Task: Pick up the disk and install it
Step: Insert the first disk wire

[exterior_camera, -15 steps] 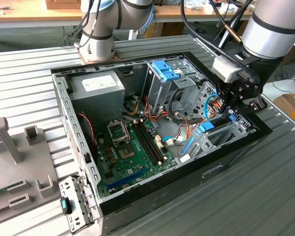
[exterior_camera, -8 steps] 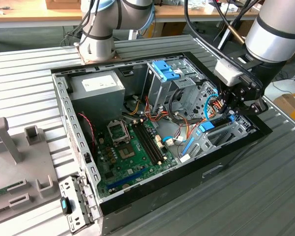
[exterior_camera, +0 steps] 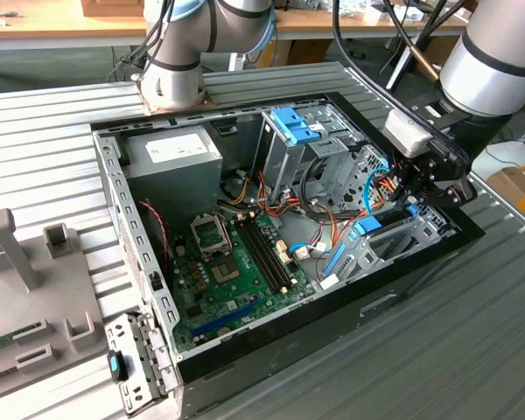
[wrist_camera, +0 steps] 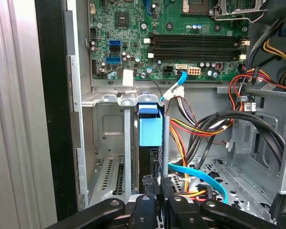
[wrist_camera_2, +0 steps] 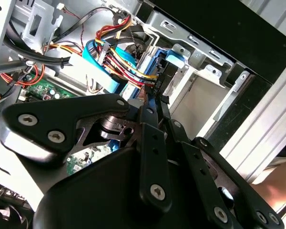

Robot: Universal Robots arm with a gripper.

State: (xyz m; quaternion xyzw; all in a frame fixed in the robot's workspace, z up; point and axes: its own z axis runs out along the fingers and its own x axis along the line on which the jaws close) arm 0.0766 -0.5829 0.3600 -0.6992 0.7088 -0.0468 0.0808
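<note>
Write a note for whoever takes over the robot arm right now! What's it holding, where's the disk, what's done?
End effector: looks shut on the near end of the flat dark disk with blue plastic rails.
Disk: in a slot of the grey metal drive bay, at the exterior view's right end of the open black computer case.
Done: disk picked up and brought into the bay.
Left: not released; whether it is fully seated cannot be told.

The disk (wrist_camera: 149, 136) is dark with a blue tab, the motherboard (wrist_camera: 133, 38) green.
</note>
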